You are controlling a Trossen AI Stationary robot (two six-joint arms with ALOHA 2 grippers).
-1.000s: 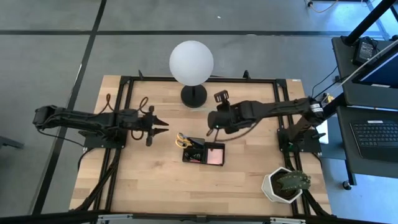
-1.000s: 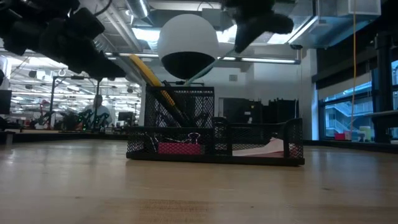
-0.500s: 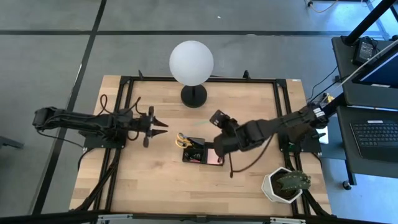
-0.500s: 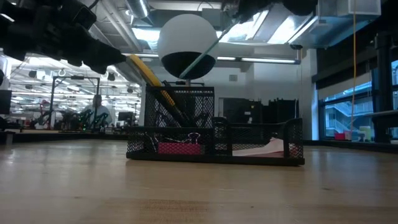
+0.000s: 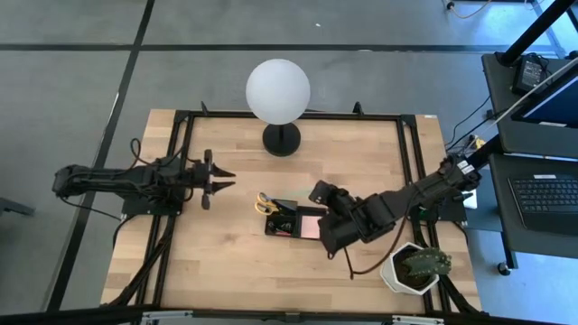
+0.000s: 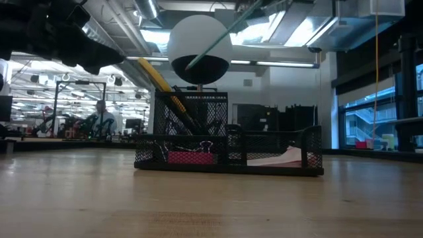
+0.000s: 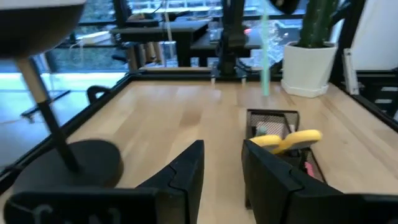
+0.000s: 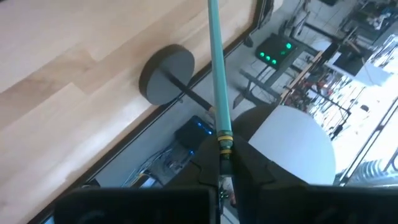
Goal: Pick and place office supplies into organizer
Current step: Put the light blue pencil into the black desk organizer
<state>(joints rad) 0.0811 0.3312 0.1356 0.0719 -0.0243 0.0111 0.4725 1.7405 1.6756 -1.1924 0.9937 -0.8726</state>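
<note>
A: High view. The organizer (image 5: 296,219) sits mid-bench (image 5: 226,262), with the yellow-handled scissors (image 5: 263,202) poking out of its lamp-side end and the pink sticky-note pad (image 5: 312,225) in the other compartment. The right tool (image 5: 327,244) hangs just beside the organizer's plant-side end. The left tool (image 5: 222,181) waits well apart, fingers spread, holding nothing.

B: Low view?

A: The organizer (image 6: 228,151) stands on the bench. Scissors (image 6: 158,78) lean up from its tall section, and the pad (image 6: 284,157) lies in the low one. A thin green stick (image 6: 225,31) slants across the white globe lamp (image 6: 199,47).

B: Left wrist?

A: Fingers (image 7: 186,171) apart. Beyond them are the organizer (image 7: 273,118), the scissors' handles (image 7: 289,139), the green stick (image 7: 265,56) upright and the plant pot (image 7: 307,68).

B: Right wrist?

A: The right tool (image 8: 224,177) is pressed together on the green stick (image 8: 216,68), with the lamp's base (image 8: 166,73) beyond.
</note>
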